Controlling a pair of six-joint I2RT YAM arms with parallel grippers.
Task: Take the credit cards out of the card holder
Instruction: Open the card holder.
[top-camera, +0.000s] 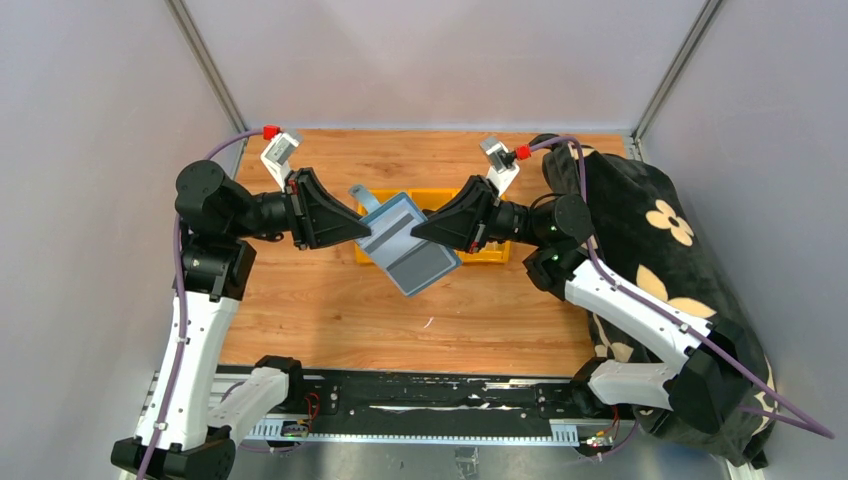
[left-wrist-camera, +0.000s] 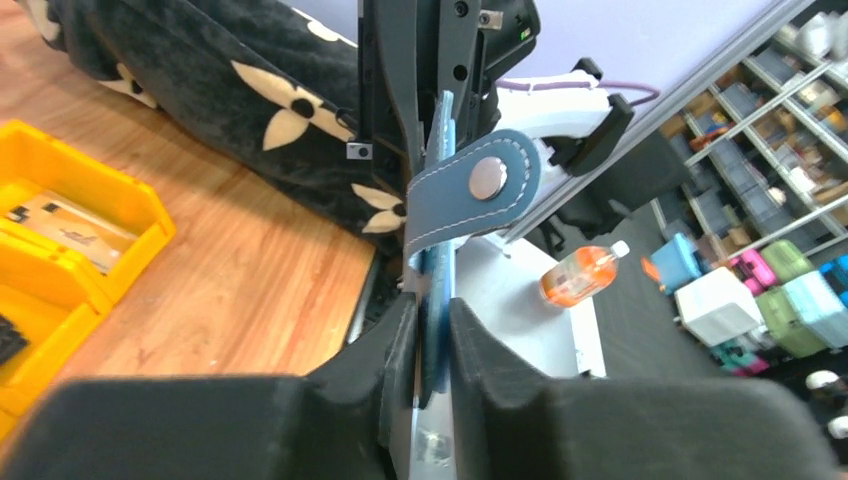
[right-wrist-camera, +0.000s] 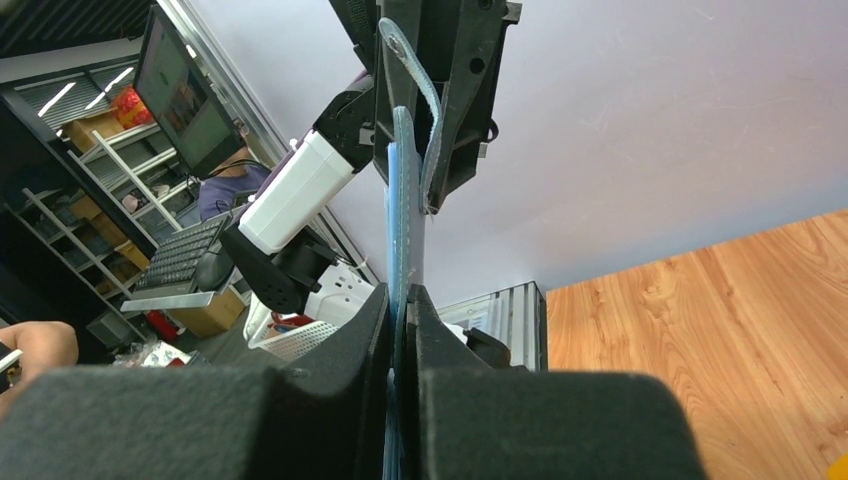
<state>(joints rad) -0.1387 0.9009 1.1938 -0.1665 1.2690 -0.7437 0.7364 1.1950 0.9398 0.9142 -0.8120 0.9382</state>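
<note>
Holding the flat slate-blue folding card holder (top-camera: 412, 248) up in the air, tilted, over the pale wooden table (top-camera: 320, 310) and high above the yellow plastic bins (top-camera: 487, 256). Gripped from opposite sides, probably to steady one half while working at the other. Seen edge-on from both wrists. Stitched blue strap tab with a round metal snap (left-wrist-camera: 480, 183) standing loose to one side, so apparently unfastened.

No telling the credit cards apart from the holder's own layers. Judged to be inside still, with extraction not yet begun.

Right gripper (right-wrist-camera: 402, 310): black fingers pressed together on the holder's edge, clamped firmly. Left gripper (left-wrist-camera: 432, 335): fingers close on either side of the opposite edge, with a sliver of light beside one. Impossible to say whether pinching or merely flanking.

Further out, a heap of black plush fabric with cream flowers (top-camera: 650, 225) at the right side of the table, beneath the right arm and well apart from the holder. Something flat and tan in one bin, too unclear to name.

Bins directly underneath: handy for catching a freed card, yet something to knock against on a long downward move. Chief hindrance, by judgement, the fingers themselves, each covering part of the holder and leaving little free edge for drawing a card out.
</note>
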